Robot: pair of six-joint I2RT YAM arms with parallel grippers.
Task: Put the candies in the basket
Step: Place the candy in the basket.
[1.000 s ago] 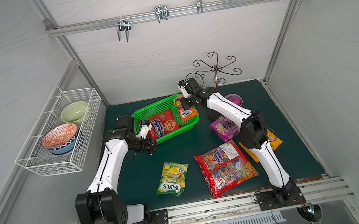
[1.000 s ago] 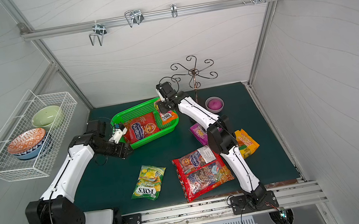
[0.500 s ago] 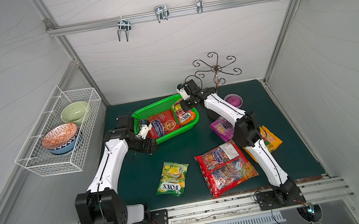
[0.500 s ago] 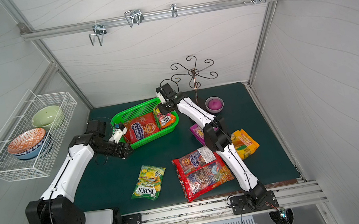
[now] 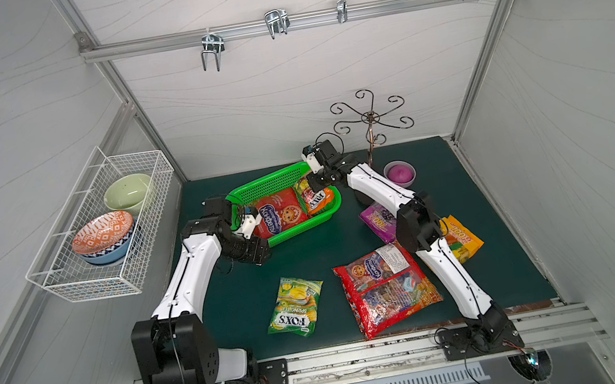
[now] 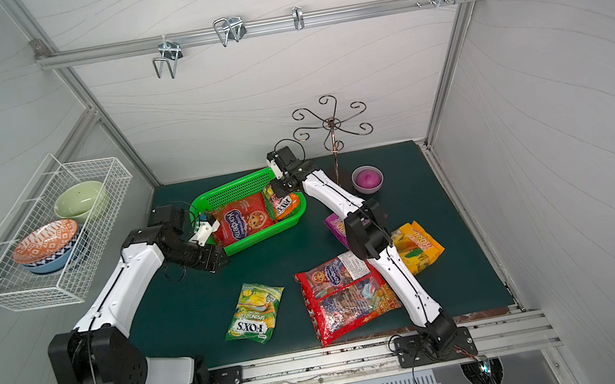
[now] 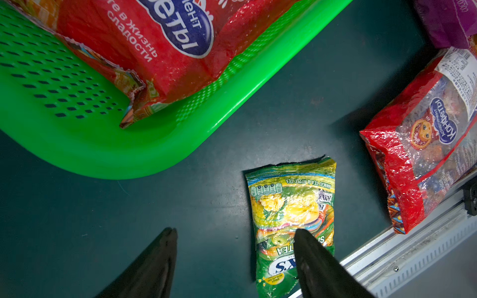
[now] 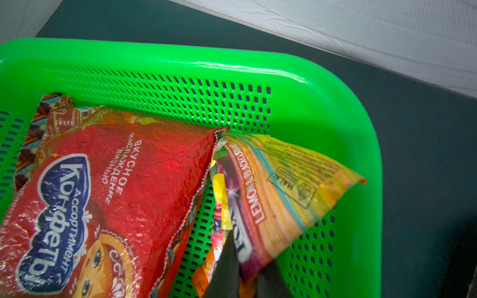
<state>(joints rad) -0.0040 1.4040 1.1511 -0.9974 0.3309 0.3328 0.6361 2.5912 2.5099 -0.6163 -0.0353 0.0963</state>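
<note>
Green basket at back of mat in both top views — red bag flat inside, orange bag at its right end. Over that end, right gripper; left gripper just outside basket's near-left corner. On mat: green bag, second red bag, purple bag, yellow bag.
Left wrist: left gripper spread wide, empty, above mat.
Right wrist: right gripper clenched on orange bag — bag inside basket, touching red bag.
</note>
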